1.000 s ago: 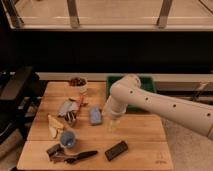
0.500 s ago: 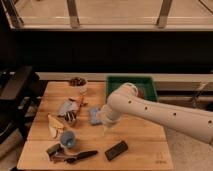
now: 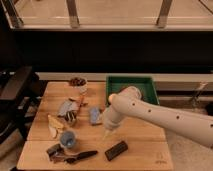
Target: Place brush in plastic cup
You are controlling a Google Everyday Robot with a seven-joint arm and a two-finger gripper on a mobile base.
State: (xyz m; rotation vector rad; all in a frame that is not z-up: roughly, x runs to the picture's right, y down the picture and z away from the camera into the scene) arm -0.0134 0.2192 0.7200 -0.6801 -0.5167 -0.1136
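Note:
The brush [image 3: 76, 156] lies flat near the table's front left edge, its black handle pointing right and its blocky dark head [image 3: 54, 151] at the left. The plastic cup [image 3: 68, 140], small and blue-grey, stands upright just above the brush. My gripper [image 3: 106, 134] hangs from the white arm [image 3: 150, 116] over the middle of the table, pointing down. It is to the right of the cup and above and to the right of the brush handle, apart from both. It holds nothing that I can see.
A flat black block [image 3: 116, 149] lies just below and right of the gripper. A blue packet [image 3: 95, 115], a grey wrapper [image 3: 65, 107] and a yellow piece [image 3: 54, 125] lie left of centre. A white bowl [image 3: 77, 82] and a green tray [image 3: 131, 85] sit at the back.
The arm has swung left and lowered. The gripper has moved from near the blue packet towards the table's front, closer to the black block. The objects have not moved.

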